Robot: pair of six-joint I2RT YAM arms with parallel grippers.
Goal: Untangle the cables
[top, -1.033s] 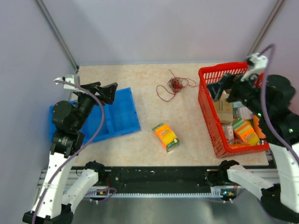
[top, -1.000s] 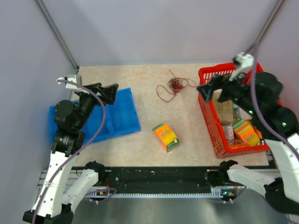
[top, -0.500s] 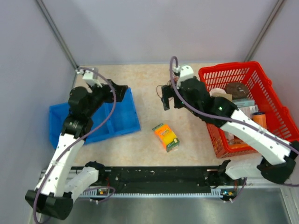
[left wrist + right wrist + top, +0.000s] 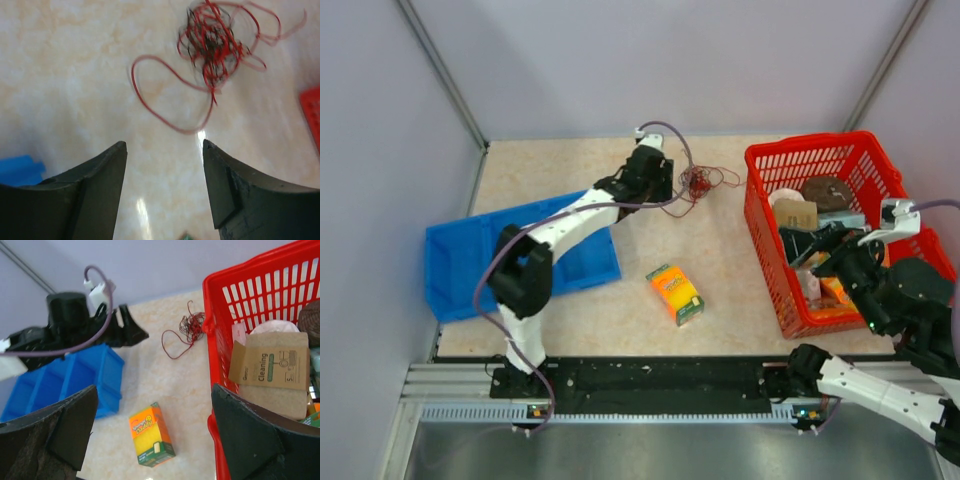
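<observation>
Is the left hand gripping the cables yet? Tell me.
No: the left hand is open and short of the cables, holding nothing.

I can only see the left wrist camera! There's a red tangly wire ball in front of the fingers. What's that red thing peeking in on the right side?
Observer: That's the corner of a red basket standing just right of the cables.
Kid: Where's the other arm?
Observer: The right gripper hangs open over that basket, well apart from the cables.
Kid: Is there anything else around?
Observer: An orange and green box lies by itself, nearer the robot than the cables.
</observation>
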